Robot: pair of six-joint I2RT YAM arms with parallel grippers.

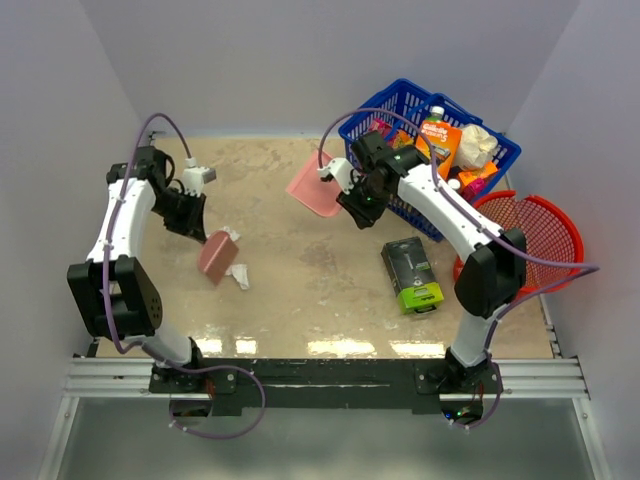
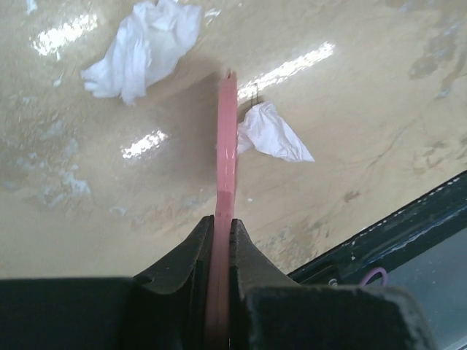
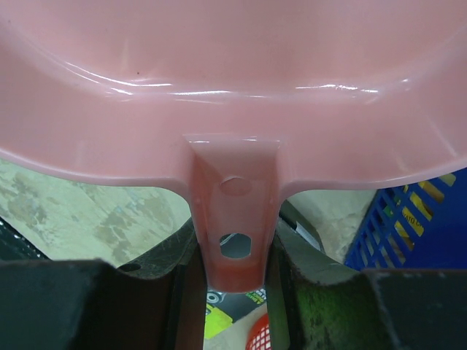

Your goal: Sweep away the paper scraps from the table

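Left wrist: our left tool (image 2: 221, 227) is closed tight on a thin pink blade (image 2: 227, 146), edge-on above the bench (image 2: 350, 87). We see two paper scraps (image 2: 142, 47) on the bench: one just beside the blade near its tip, one a little beyond the tip. Our right tool (image 3: 235, 251) grips the pink dustpan (image 3: 233, 87) by its handle.

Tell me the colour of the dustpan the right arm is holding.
Pink; the dustpan shows best in the right wrist view.
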